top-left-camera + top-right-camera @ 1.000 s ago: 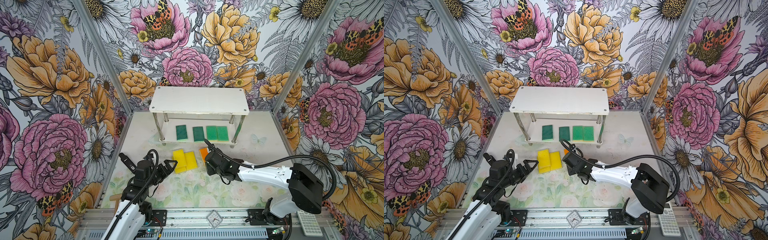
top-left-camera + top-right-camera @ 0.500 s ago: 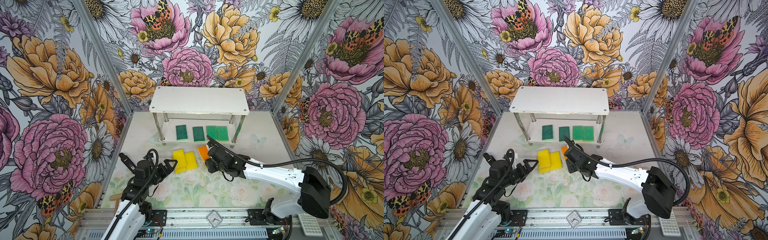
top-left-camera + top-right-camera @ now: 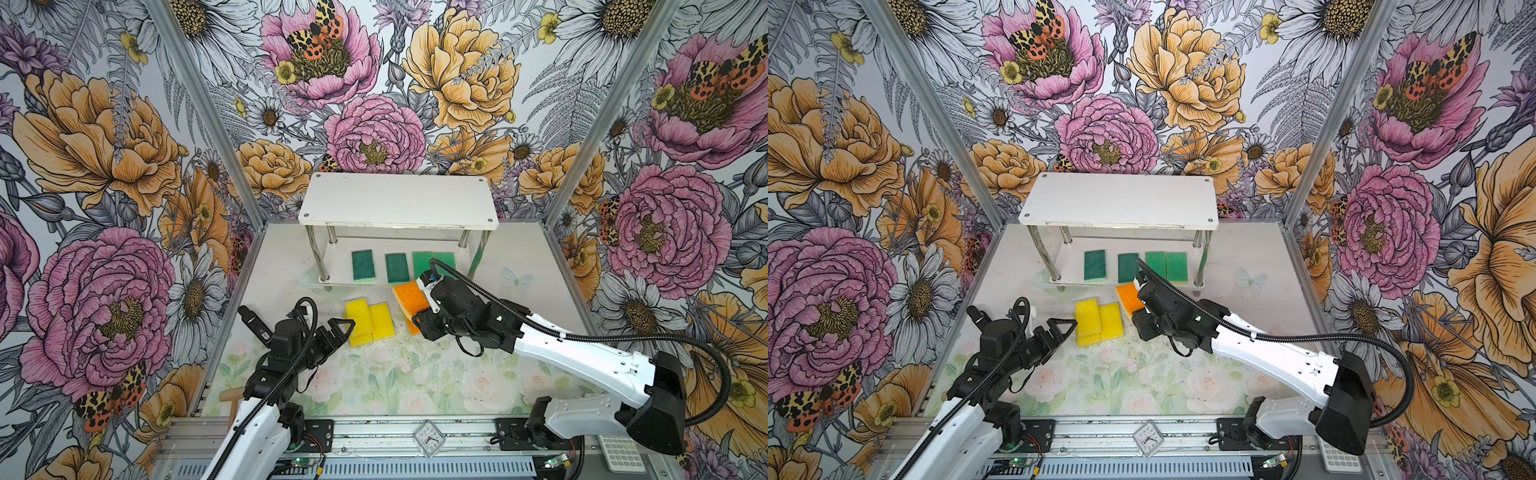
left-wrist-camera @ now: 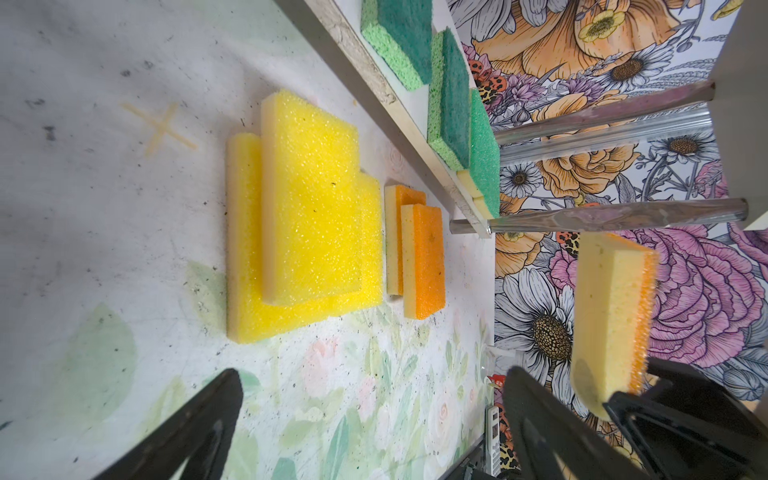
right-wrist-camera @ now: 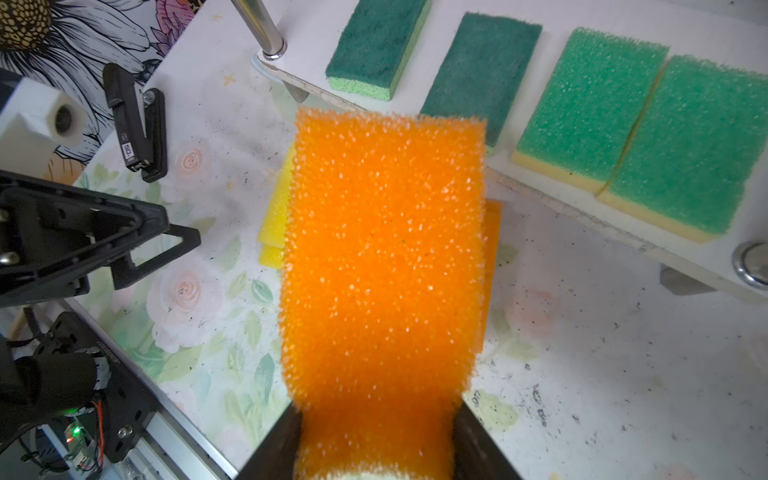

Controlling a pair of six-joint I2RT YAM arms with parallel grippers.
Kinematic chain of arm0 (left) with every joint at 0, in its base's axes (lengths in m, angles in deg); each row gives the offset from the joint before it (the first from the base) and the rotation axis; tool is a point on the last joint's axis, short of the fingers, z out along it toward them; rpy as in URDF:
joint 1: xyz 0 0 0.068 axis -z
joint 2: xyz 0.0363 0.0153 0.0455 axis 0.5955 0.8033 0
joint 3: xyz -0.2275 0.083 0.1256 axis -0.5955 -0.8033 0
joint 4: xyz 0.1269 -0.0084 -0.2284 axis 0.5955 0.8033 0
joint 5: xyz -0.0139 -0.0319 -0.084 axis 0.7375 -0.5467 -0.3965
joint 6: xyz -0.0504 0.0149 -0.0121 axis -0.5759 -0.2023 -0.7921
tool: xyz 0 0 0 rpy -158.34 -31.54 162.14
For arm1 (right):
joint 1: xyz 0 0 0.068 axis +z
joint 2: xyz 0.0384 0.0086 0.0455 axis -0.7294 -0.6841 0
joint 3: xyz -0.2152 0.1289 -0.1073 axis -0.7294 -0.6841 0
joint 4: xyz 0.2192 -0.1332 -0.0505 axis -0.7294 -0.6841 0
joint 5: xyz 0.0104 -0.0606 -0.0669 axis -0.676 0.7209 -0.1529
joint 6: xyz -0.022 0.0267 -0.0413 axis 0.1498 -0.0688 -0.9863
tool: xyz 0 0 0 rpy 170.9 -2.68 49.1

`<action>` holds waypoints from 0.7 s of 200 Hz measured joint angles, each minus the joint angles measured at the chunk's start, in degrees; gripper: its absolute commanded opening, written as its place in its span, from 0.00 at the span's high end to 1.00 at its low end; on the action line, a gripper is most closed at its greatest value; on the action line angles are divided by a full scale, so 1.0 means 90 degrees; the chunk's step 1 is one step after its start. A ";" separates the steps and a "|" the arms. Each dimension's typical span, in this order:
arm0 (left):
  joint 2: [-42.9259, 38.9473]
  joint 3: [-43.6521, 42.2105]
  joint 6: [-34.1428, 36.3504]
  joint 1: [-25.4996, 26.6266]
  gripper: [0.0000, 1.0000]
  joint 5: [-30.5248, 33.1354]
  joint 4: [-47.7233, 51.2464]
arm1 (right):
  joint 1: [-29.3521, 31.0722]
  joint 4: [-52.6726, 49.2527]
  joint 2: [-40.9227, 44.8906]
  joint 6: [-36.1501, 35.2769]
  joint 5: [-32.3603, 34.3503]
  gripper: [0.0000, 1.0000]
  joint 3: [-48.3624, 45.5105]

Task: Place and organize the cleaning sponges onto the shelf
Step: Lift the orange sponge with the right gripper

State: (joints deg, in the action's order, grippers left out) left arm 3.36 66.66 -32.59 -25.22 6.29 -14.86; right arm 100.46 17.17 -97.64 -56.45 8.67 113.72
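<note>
**Right gripper holds an orange sponge at the shelf's front**

At the far end of the table [image 3: 519,299], the shelf [image 3: 399,199] carries four green sponges [image 3: 397,268] in a row on its lower board. The right arm reaches forward. Its right gripper [image 5: 376,415] is clamped partway on an orange sponge [image 5: 382,257] (orange face upward), raised just before that board. The left arm sits low, with the left gripper [image 4: 374,376] spread wide and empty. It points at the stacked yellow sponges [image 3: 370,322], and two orange sponges [image 4: 419,257] lie beside them.

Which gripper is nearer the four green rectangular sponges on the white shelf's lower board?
Right. The right gripper, shut on an orange sponge, is just in front of those green sponges; the open left gripper sits farther back, beside the yellow sponges.
</note>
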 measured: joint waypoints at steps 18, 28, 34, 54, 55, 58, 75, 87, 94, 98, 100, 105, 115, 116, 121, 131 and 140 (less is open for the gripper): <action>0.0049 0.0000 0.0000 -0.0002 0.01 -0.0002 0.0000 | 0.0000 -0.0262 0.0092 -0.0080 -0.0041 0.49 0.0214; 0.0061 0.0000 0.0000 -0.0012 0.01 -0.0002 -0.0002 | 0.0000 -0.0398 0.0138 -0.0119 -0.0049 0.49 0.0347; 0.0061 0.0000 0.0000 -0.0015 0.01 -0.0002 -0.0005 | 0.0000 -0.0481 0.0170 -0.0141 -0.0049 0.49 0.0430; 0.0058 0.0000 0.0000 -0.0034 0.01 -0.0005 -0.0034 | 0.0000 -0.0787 0.0274 -0.0245 -0.0046 0.49 0.0748; 0.0058 0.0000 0.0000 -0.0036 0.01 -0.0005 -0.0036 | 0.0000 -0.0801 0.0277 -0.0250 -0.0044 0.49 0.0760; 0.0058 0.0000 0.0000 -0.0036 0.01 -0.0005 -0.0039 | 0.0000 -0.0840 0.0294 -0.0267 -0.0044 0.49 0.0811; 0.0058 0.0000 0.0000 -0.0041 0.01 -0.0019 -0.0044 | -0.0010 -0.1066 0.0393 -0.0367 -0.0041 0.49 0.1100; 0.0058 0.0000 0.0000 -0.0044 0.01 -0.0024 -0.0044 | -0.0010 -0.1214 0.0449 -0.0425 -0.0036 0.49 0.1309; 0.0058 0.0000 0.0000 -0.0044 0.01 -0.0024 -0.0044 | -0.0010 -0.1299 0.0478 -0.0459 -0.0032 0.49 0.1426; 0.0058 0.0000 0.0000 -0.0044 0.01 -0.0024 -0.0041 | -0.0010 -0.1360 0.0495 -0.0474 -0.0027 0.49 0.1501; 0.0058 0.0000 0.0000 -0.0044 0.01 -0.0024 -0.0044 | -0.0010 -0.1375 0.0500 -0.0476 -0.0027 0.49 0.1523; 0.0058 0.0000 0.0000 -0.0044 0.01 -0.0027 -0.0044 | -0.0010 -0.1433 0.0515 -0.0517 -0.0024 0.49 0.1593; 0.0058 0.0000 0.0000 -0.0051 0.01 -0.0027 -0.0044 | -0.0010 -0.1562 0.0522 -0.0568 -0.0015 0.49 0.1780; 0.0058 0.0000 0.0000 -0.0053 0.01 -0.0027 -0.0044 | -0.0010 -0.1569 0.0525 -0.0571 -0.0010 0.49 0.1795; 0.0058 0.0000 0.0000 -0.0056 0.01 -0.0029 -0.0044 | -0.0010 -0.1622 0.0525 -0.0590 0.0000 0.49 0.1882; 0.0058 0.0000 0.0000 -0.0073 0.01 -0.0036 -0.0044 | -0.0034 -0.1749 0.0525 -0.0639 0.0017 0.49 0.2059; 0.0058 0.0000 0.0000 -0.0080 0.01 -0.0044 -0.0044 | -0.0063 -0.1902 0.0517 -0.0682 0.0032 0.49 0.2259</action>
State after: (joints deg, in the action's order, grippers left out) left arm 3.89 66.66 -32.59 -25.94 5.90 -15.26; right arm 99.90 0.05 -92.99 -62.59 8.95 134.04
